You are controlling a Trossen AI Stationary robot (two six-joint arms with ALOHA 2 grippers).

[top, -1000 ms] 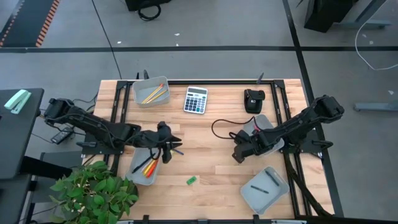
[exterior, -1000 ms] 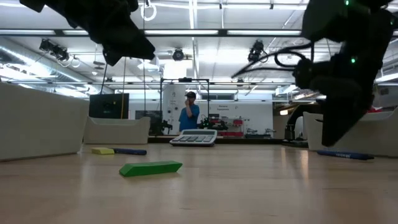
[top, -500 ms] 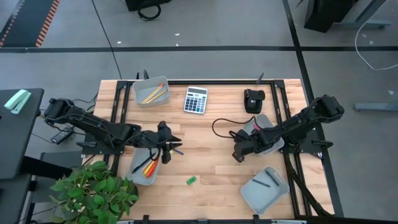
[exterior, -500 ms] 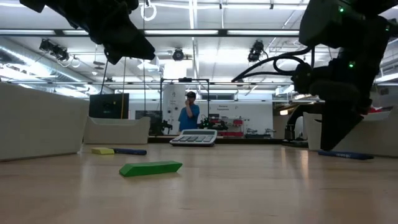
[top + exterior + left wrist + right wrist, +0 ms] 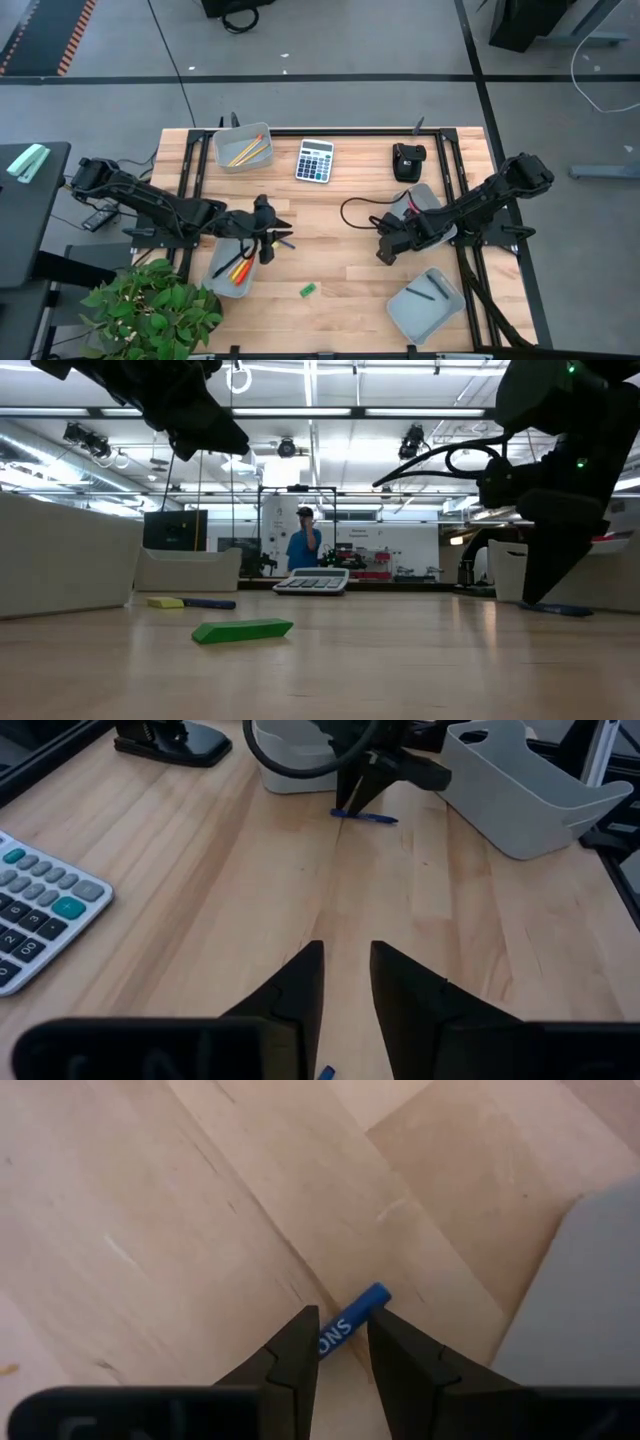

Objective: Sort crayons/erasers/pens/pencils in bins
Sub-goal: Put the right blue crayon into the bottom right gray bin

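Just beside the translucent grey plastic bin on the table's right side, the right gripper hangs directly over a slim blue pen lying flat on the pale wooden tabletop. Its dark fingers stand narrowly apart with nothing held, one on each side of the pen, whose long axis runs through the gap rather than across it, so a closing pinch should meet its flanks. The left gripper, also slightly parted and empty, waits well apart near the left bin of bright sticks; the right arm is plainly nearer
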